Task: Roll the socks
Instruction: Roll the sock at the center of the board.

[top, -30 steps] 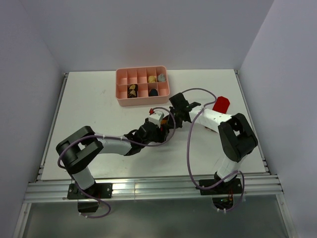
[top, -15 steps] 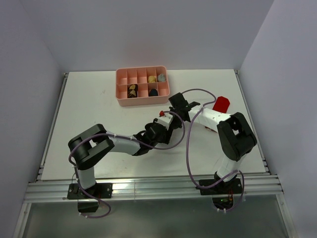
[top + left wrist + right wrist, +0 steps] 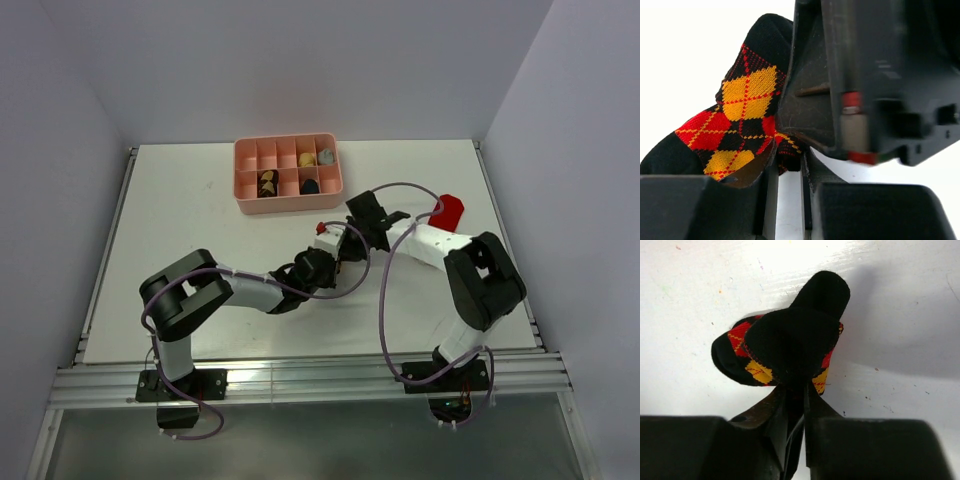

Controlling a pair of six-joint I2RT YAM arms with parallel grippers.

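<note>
The black sock with red-orange argyle diamonds [image 3: 742, 112] sits bunched on the white table between my two grippers. My left gripper [image 3: 789, 156] is shut on the sock's lower edge, with the fabric pinched at the fingertips. My right gripper [image 3: 796, 389] is shut on a black fold of the same sock [image 3: 790, 337], which is doubled over. In the top view both grippers meet at the table's middle, left [image 3: 336, 250] and right [image 3: 355, 228], and hide the sock. The plain red sock [image 3: 447, 210] lies to the right, behind the right arm. I see no loose tan argyle sock.
The pink compartment tray [image 3: 287, 205] stands behind the grippers, with small bundles in several compartments. The right gripper's black body [image 3: 870, 75] fills the right side of the left wrist view. Purple cables loop over both arms.
My left gripper has moved slightly right, close against the right gripper. The right gripper has barely moved.
</note>
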